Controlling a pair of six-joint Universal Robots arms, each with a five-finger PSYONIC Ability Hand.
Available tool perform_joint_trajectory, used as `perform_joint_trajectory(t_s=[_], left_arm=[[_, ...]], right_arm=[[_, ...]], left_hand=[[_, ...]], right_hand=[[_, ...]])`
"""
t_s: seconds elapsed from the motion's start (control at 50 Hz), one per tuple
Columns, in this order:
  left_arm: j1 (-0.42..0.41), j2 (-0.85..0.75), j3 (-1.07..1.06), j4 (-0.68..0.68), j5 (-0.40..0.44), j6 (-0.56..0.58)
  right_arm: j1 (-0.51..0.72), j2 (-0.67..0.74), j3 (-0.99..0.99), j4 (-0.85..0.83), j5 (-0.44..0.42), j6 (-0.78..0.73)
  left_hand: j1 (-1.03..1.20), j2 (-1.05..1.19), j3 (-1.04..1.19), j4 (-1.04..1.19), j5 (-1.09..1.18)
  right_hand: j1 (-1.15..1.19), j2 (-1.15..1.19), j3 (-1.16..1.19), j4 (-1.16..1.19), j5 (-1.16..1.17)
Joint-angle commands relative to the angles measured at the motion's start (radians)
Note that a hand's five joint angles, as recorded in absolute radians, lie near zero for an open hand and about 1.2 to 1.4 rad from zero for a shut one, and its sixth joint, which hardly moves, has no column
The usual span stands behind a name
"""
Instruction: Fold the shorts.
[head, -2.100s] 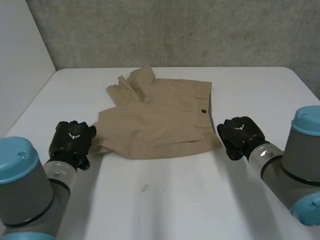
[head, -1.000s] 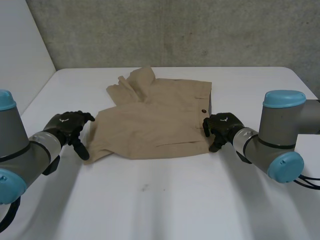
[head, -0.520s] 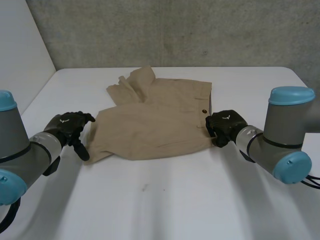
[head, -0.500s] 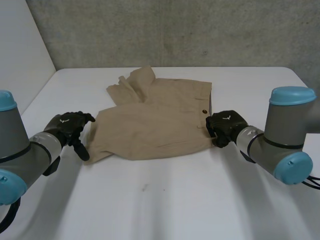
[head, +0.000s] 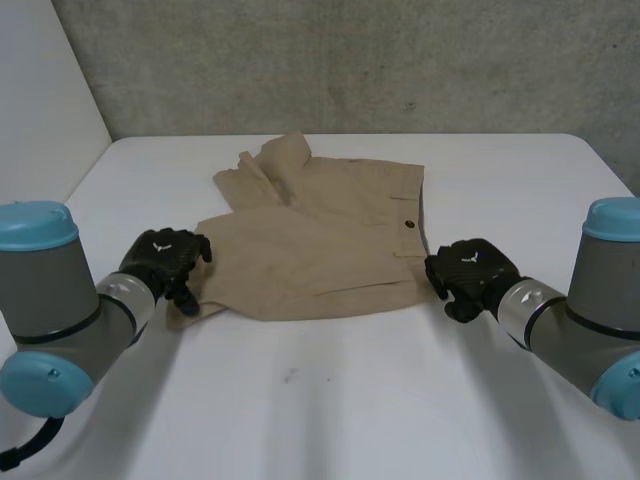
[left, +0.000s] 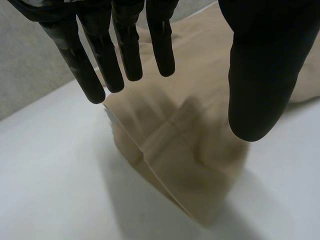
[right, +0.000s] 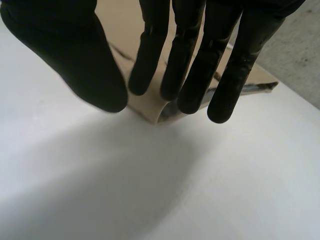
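Observation:
The tan shorts (head: 320, 240) lie flat on the white table (head: 350, 400), waistband to the right, with a bunched leg at the far left. My left hand (head: 165, 258) hovers at the near left hem corner. In the left wrist view its fingers (left: 107, 60) are straight, the thumb stands apart, and the hem corner (left: 175, 150) lies under them. My right hand (head: 468, 272) sits just right of the near waistband corner. In the right wrist view its fingers (right: 200, 60) point down over the cloth corner (right: 150, 106), thumb close by, with nothing pinched.
A grey concrete wall runs behind the table's far edge and a white wall stands at the left. Bare tabletop lies in front of the shorts and to both sides.
My left hand has moved right, up to the hem corner. My right hand has slid off the waistband corner, back toward the near right. The shorts lie as before.

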Motion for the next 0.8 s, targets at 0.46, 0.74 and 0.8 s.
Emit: perform_joint_trajectory(t_s=[0.46, 0.74, 0.8], left_arm=[[0.015, -0.003, 0.062, -0.054, 0.004, -0.001], [0.017, -0.003, 0.059, -0.054, 0.004, -0.001], [0.017, -0.003, 0.057, -0.054, 0.002, -0.001]], right_arm=[[0.022, 0.293, -0.449, 0.203, -0.012, 0.199], [0.022, 0.35, -0.492, 0.203, -0.012, 0.199], [0.022, 0.338, -0.492, 0.204, -0.014, 0.201]], left_hand=[[0.124, 0.124, 0.125, 0.119, 0.118], [0.124, 0.124, 0.125, 0.119, 0.118], [0.124, 0.124, 0.125, 0.119, 0.118]], right_hand=[[-0.157, -0.309, -0.313, -0.314, -0.328], [0.273, 0.121, 0.117, 0.117, 0.102], [0.517, 0.365, 0.361, 0.36, 0.346]])
